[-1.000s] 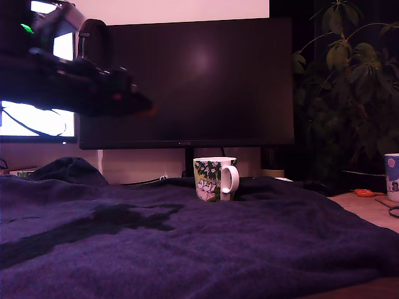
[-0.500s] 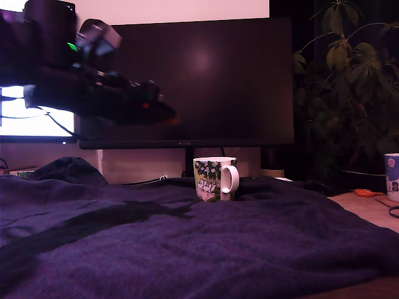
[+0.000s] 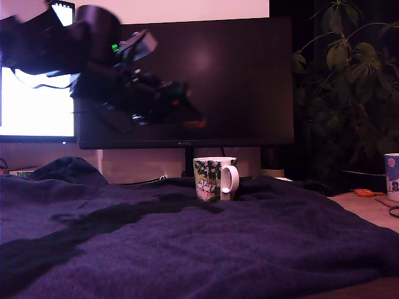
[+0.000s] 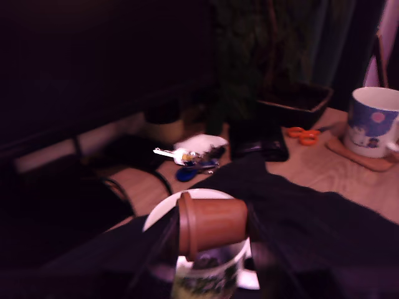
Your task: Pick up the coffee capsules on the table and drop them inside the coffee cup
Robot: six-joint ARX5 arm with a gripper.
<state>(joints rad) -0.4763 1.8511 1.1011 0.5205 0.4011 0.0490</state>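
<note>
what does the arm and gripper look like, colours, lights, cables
In the exterior view the arm is a bulky black body with a small green light and dark cables trailing behind. The gripper tapers to dark fingers holding a small orange-red pot. Motion blur hides finer markings.

A home desk: a wide dark flat monitor (image 3: pixel 187 81), a leafy green potted houseplant (image 3: pixel 349 93) and orange-handled scissors (image 4: pixel 303 134) beyond the arm.
</note>
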